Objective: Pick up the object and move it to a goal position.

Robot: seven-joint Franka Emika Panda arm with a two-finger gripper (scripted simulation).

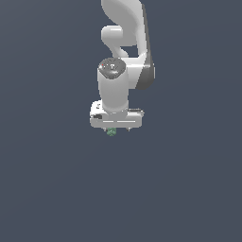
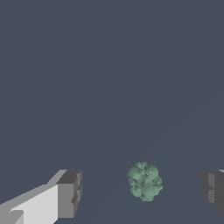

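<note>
My white two-fingered pincer [image 2: 142, 188] stands wide open, its grey pads [image 2: 70, 192] well apart on either side of the small, lumpy, mottled green clump [image 2: 145, 181], which sits between them, touching neither, on the flat dark grey floor [image 2: 109, 65]. I judge the clump light and stiff but bumpy, so it may roll or twist under pressure. I would close across its roundest middle, pads square to it.
</note>
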